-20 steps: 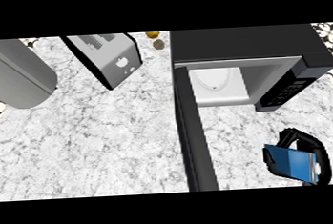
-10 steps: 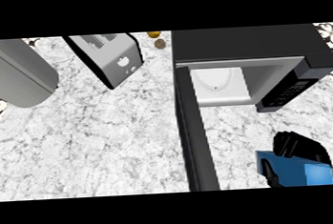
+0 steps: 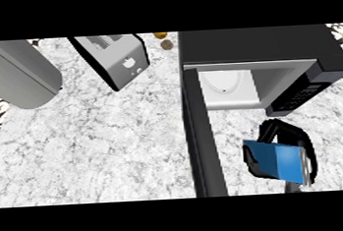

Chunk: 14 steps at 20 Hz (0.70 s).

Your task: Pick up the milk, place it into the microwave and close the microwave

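The milk is a blue carton, lying tilted low at the right, just in front of the microwave. My right hand is curled round it, black fingers wrapping its top and sides. The black microwave stands at the back right. Its door hangs open as a long dark slab running toward the front, left of the carton. Behind the carton, the white cavity with its turntable is in view. My left hand is out of sight.
A silver toaster stands at the back, left of the microwave. A large grey rounded appliance fills the far left. Two small brown objects lie by the back edge. Marble counter spreads left of the door.
My right hand dipped toward the front edge with the carton, then came back up and to the left, closer to the microwave opening and the door.
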{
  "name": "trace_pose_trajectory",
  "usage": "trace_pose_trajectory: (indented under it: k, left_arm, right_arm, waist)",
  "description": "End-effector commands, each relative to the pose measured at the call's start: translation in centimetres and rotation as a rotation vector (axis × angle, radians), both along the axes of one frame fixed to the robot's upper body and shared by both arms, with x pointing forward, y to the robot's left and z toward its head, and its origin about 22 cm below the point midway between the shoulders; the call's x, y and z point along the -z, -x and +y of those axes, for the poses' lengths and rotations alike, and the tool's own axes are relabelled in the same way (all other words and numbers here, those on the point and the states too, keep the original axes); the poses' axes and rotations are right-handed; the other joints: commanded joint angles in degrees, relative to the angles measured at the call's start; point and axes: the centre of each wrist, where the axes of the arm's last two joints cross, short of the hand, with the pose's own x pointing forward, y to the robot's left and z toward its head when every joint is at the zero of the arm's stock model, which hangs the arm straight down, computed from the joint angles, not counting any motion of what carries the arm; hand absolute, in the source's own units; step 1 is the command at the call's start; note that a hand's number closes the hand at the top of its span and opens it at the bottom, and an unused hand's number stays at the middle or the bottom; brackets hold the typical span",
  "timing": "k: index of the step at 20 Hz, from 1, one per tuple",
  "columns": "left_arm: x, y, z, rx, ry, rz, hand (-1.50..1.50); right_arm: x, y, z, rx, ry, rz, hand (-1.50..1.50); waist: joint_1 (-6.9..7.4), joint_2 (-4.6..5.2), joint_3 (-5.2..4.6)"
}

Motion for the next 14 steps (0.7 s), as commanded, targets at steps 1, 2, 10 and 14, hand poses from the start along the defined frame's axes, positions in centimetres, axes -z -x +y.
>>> trace_pose_trajectory:
  k: [1,2,10,14]
  left_arm:
    - [-0.3,1.4,0.3,0.002,-0.008,0.010,-1.50]
    - [-0.3,1.0,-0.5,-0.003,-0.007,-0.009,-1.50]
    - [0.7,-0.3,1.4,-0.009,-0.007,-0.006,-1.50]
    - [0.7,0.0,2.8,0.011,0.002,0.013,-1.50]
  right_arm:
    - [-1.7,-4.4,1.9,0.018,0.027,0.006,1.50]
    - [0.3,-3.9,2.0,0.022,0.051,0.017,1.50]
    - [2.8,-8.7,3.3,0.098,0.108,0.116,1.50]
    - [1.9,-11.9,4.5,0.126,0.096,0.147,1.50]
  waist:
    - [0.64,0.07,0.02]
    - [0.37,0.09,0.03]
    - [0.91,0.38,0.07]
    - [1.31,0.48,0.06]
